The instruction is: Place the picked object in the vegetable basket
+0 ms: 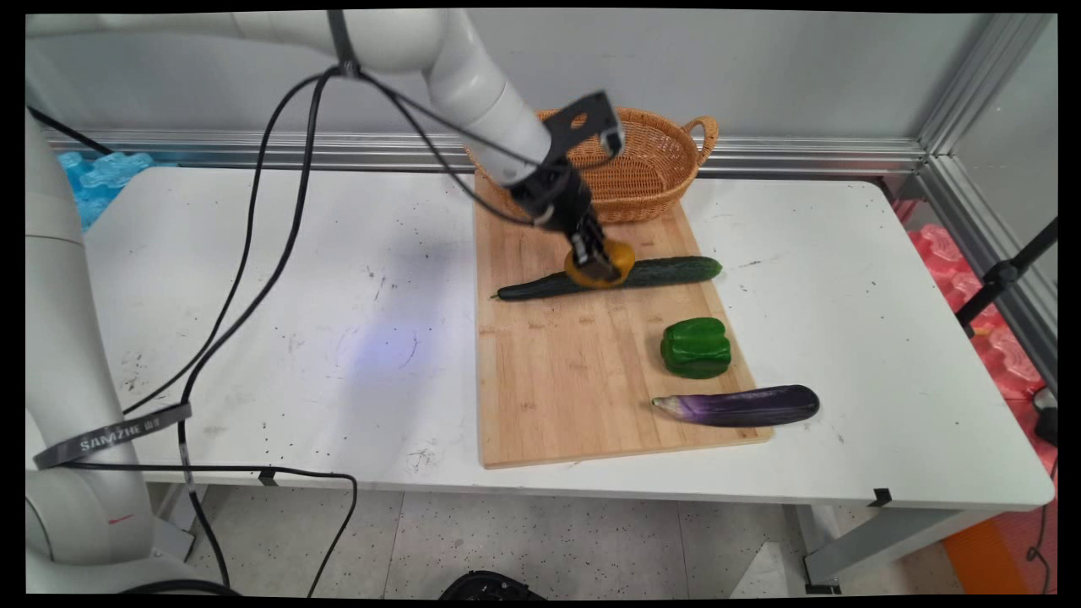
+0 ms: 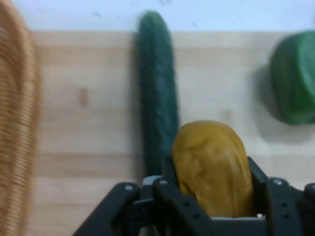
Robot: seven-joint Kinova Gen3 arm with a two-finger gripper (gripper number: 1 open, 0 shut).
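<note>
My gripper [image 1: 598, 263] is shut on a yellow-brown potato [image 1: 605, 263], held just above the wooden cutting board [image 1: 557, 397]. In the hand view the potato [image 2: 210, 167] fills the space between the black fingers [image 2: 170, 184]. Right beneath and beside it lies a long dark green cucumber [image 1: 667, 272], stretched across the board; in the hand view the cucumber [image 2: 156, 98] runs up from the linkage. Whether the potato touches the cucumber cannot be told.
A wicker basket [image 1: 654, 160] stands at the board's far end, and its rim [image 2: 17, 132] shows at the hand view's left. A green bell pepper [image 1: 695, 347] and a purple eggplant [image 1: 739, 405] lie at the board's right side. Black cables hang left.
</note>
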